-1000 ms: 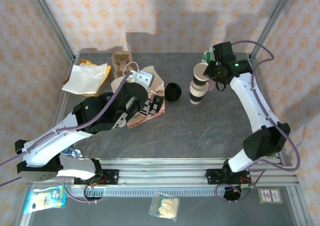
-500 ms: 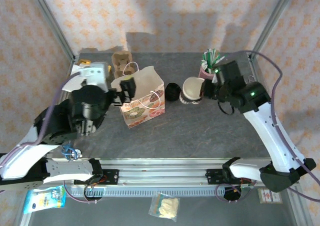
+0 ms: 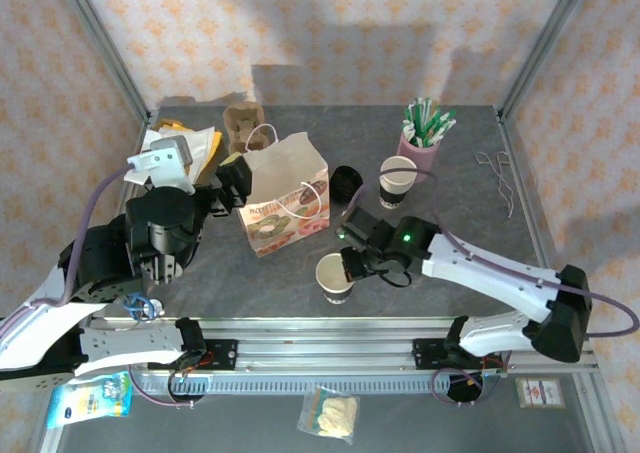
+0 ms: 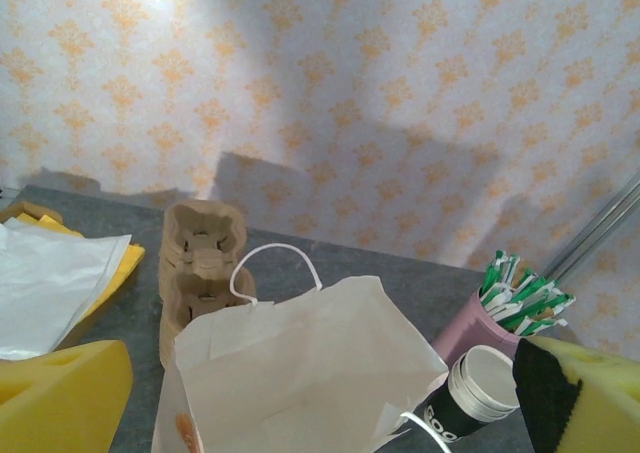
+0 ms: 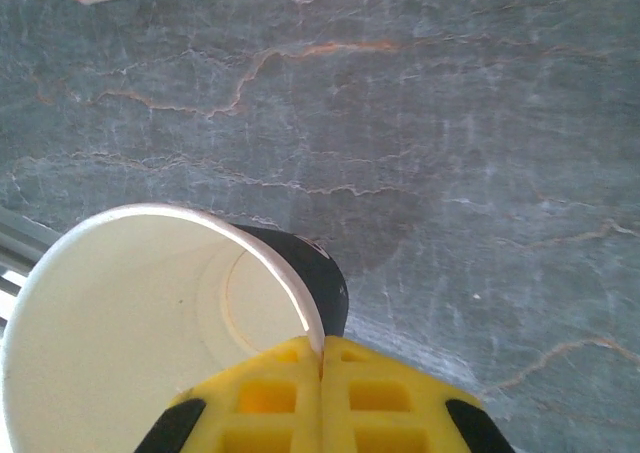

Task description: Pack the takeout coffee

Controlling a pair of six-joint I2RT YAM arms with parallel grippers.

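Pinching the rim of the coffee cup (image 3: 332,276) w/ my right gripper (image 3: 345,266). In the right wrist view both yellow fingers (image 5: 265,403) are pressed together, w/ the thin paper wall caught at the seam btwn them. Cup is white w/ a dark lower band, mouth open, inside bare. It sits near the front edge of the surface (image 3: 450,223), about centre, front-right of the paper bag (image 3: 285,193) and apart from it. It looks a bit tilted under the grip; can't tell if its base touches the surface.

Lid is off: the round black lid (image 3: 346,181) lies on the surface just beside the bag's right side, btwn the bag and a stack of cups (image 3: 398,181). That stack stands in front of the pink cup of straws (image 3: 425,133), near the back right.

My left gripper (image 3: 230,181) is spread wide, grasping nothing, up at the bag's left side. In the left wrist view its yellow fingers (image 4: 60,398) sit at the two lower corners, w/ the bag's open top and white loop handle below and btwn them. Bag stands upright, printed side facing front.

Behind the bag, at the back of the surface, is the brown pulp tray (image 4: 203,263). White and yellow napkins (image 3: 180,148) lie at the back left.
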